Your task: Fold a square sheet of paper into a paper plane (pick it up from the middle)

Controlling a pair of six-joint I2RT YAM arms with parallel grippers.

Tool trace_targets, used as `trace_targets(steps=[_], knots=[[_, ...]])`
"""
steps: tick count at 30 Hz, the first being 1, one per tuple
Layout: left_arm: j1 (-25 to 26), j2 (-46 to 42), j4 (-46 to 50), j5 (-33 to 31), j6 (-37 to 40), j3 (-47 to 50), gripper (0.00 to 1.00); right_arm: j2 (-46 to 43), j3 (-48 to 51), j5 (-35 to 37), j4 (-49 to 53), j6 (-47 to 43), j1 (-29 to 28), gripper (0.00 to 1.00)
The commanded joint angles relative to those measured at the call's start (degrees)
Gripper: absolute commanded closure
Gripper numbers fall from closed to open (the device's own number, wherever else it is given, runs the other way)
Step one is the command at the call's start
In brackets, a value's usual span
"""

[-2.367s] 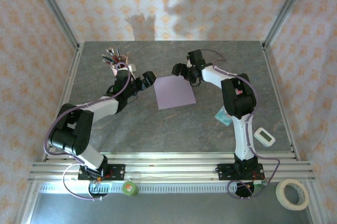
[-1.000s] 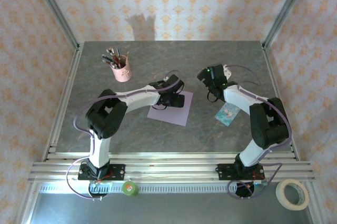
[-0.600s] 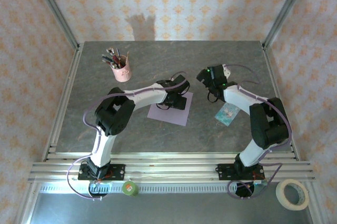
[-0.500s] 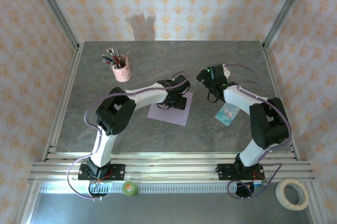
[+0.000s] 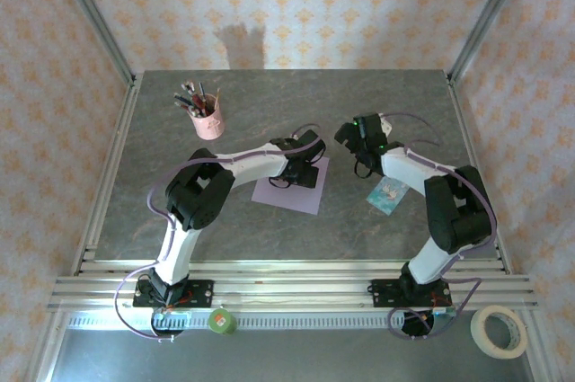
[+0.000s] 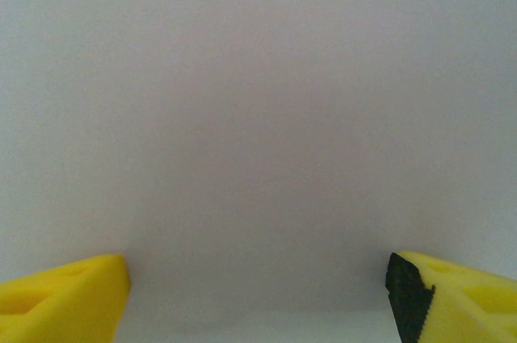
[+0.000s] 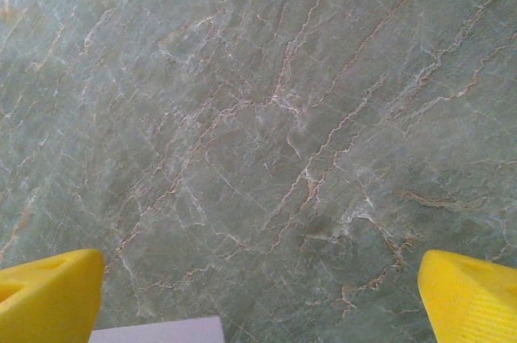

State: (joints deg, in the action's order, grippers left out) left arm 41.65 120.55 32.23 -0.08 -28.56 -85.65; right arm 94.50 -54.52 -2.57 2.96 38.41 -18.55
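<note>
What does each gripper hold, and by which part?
Nothing is held: left gripper open over the pale lilac square paper sheet, right gripper open.

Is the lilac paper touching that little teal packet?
Apart. The top view shows bare grey table between the square sheet of paper and the teal-and-white packet.

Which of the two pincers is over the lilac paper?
The left pincer, open over the square sheet of paper; the right pincer is over the grey table.
</note>
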Motion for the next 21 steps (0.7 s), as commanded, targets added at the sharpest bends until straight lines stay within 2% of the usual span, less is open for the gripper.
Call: trace_targets(steps=[1,10,17,21], knots=[[-0.7,1.4,1.2,-0.6,-1.0,3.4,0.18,1.1,-0.8,1.2,0.8,-1.2,0.3,0.01],[-2.8,-0.7,-2.3,3.0,-0.6,6.4,0.26,1.1,-0.6,1.0,0.8,-0.4,0.3,0.02],[-5.6,-7.2,-6.9,8.1,0.2,8.1,0.48,0.1,-0.1,-0.2,-0.4,0.5,0.3,0.02],[-7.4,-14.0,-13.4,13.3,0.2,11.6,0.58,-1.9,2.5,-5.0,-6.5,-0.2,0.3,0.04]])
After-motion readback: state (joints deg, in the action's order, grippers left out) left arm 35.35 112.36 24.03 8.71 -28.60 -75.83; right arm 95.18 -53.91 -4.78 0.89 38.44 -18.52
